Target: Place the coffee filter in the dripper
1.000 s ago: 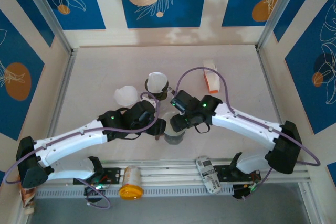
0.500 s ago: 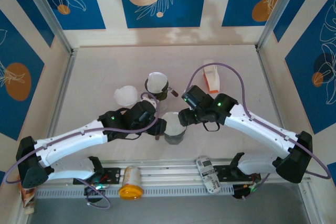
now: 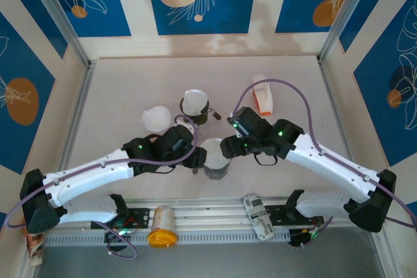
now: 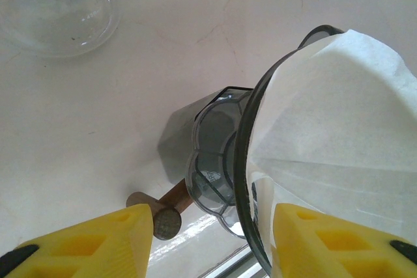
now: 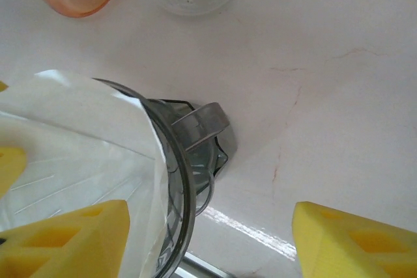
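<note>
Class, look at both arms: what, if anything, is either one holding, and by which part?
Nothing is held. The jaws of both arms stand open by the dripper, with the filter resting inside it.

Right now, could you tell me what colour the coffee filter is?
The coffee filter is white; left wrist view.

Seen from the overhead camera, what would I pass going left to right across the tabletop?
White round object → dark-rimmed cup with white inside → dripper holding the coffee filter → orange-and-white container.

White arms [image 3: 85, 177], black joints, looping purple cables [image 3: 268, 81] — yellow fingers [image 4: 85, 239].
</note>
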You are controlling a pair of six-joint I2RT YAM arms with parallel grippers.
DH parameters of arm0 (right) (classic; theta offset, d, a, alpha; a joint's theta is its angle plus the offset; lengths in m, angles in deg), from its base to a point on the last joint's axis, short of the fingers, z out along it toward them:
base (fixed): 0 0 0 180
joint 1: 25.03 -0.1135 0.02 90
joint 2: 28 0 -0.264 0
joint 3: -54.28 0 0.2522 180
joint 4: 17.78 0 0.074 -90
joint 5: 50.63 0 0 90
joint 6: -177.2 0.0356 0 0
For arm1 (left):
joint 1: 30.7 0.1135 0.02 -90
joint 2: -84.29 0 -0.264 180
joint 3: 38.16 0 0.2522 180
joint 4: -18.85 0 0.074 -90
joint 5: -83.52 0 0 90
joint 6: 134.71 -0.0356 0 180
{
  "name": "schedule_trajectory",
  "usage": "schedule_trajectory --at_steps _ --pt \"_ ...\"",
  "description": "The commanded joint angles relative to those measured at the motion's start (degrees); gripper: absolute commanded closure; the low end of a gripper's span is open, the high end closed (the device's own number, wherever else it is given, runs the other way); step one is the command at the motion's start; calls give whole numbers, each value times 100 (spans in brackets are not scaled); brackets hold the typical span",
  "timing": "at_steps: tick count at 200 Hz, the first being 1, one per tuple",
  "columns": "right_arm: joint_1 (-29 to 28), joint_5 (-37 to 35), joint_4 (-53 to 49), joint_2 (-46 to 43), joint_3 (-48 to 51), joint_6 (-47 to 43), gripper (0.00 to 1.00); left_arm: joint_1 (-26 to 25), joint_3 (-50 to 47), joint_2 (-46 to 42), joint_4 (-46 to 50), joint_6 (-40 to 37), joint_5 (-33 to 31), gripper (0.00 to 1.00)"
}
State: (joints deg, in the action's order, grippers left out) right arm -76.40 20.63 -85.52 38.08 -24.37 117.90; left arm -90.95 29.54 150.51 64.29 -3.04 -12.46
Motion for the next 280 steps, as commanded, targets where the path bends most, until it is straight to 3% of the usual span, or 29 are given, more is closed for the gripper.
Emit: schedule_trajectory --at_steps 1,77,105,132,233,280 --pt "-43 203 -117 -138 215 179 34 -56 -81 57 -88 34 106 48" --pt "-47 -42 -286 -153 259 293 42 -49 -146 32 -127 78 97 48" --pt "-99 516 161 -316 319 32 35 -52 -163 23 -144 87 97 48" --pt "-114 753 321 -314 392 32 34 -53 -176 32 -179 103 105 48" --pt "-84 239 -185 -245 573 279 43 -48 -164 32 -177 98 106 48" --pt "-43 486 237 -55 222 -172 33 -48 -155 58 -194 87 114 47"
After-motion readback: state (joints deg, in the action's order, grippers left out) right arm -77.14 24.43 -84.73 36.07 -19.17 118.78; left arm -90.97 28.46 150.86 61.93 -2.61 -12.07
